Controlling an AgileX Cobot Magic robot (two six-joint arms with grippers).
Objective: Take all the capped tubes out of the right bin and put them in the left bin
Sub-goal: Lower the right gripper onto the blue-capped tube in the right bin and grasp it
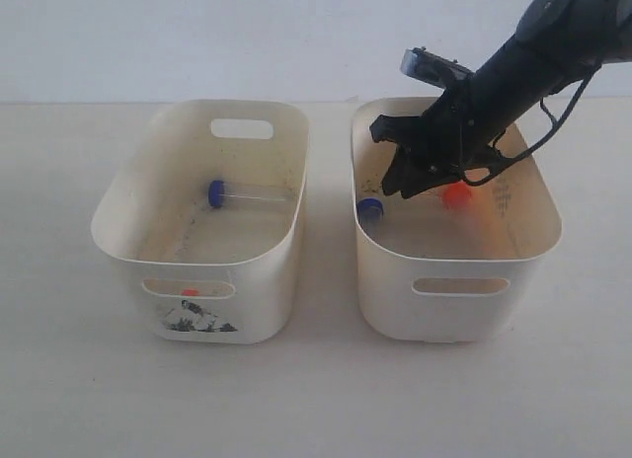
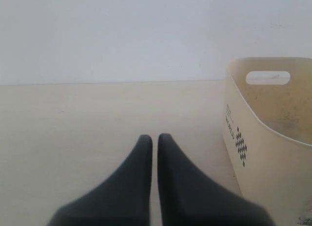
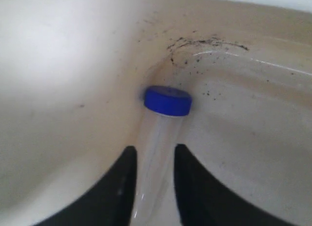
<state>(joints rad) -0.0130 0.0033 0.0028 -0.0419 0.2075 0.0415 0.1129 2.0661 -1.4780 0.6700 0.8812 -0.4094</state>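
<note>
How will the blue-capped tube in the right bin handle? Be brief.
Probably light: the blue-capped tube looks clear and empty. Likely slippery: smooth round plastic, straddled by the right pincer. May roll if nudged, lying sideways in the right bin.

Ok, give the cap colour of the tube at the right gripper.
Blue cap, clearest in the right wrist view.

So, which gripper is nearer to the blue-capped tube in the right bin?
Right. The right gripper straddles the blue-capped tube inside the right bin; the left gripper is outside, over the table.
</note>
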